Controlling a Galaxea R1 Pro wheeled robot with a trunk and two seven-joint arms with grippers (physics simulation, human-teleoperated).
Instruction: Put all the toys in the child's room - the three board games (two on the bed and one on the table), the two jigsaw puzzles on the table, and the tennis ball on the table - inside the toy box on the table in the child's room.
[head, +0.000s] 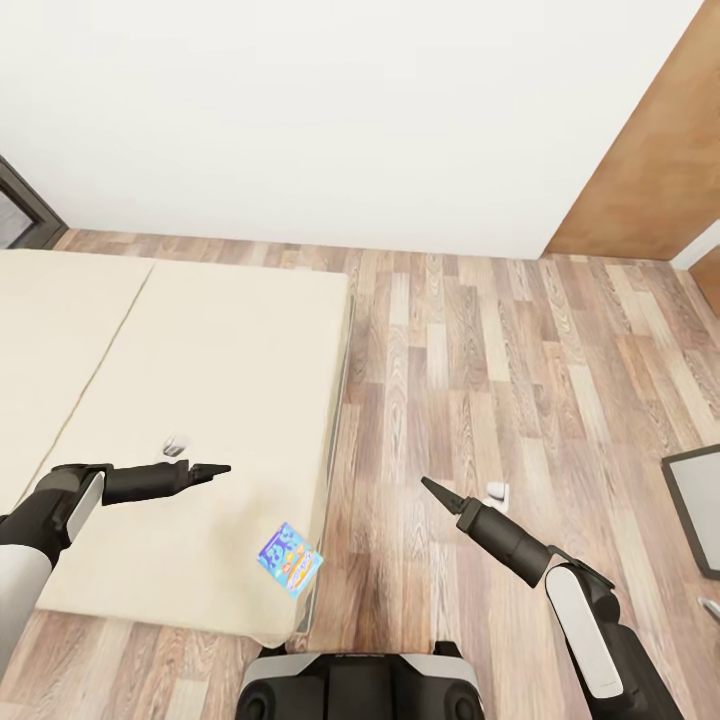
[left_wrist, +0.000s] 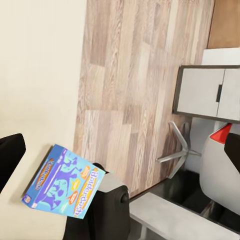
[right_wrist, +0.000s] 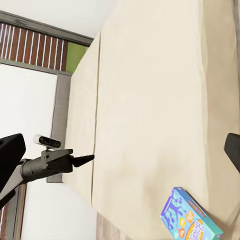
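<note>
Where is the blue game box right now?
In the head view the blue board game lies on the bed, near its mattress corner by the wood floor, just ahead of the robot's base.

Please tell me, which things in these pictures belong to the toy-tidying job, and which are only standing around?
Job things:
blue board game, near the bed's corner
bed
left gripper, over the bed
right gripper, over the floor

Only around:
wood floor
white cabinet
chair base
</note>
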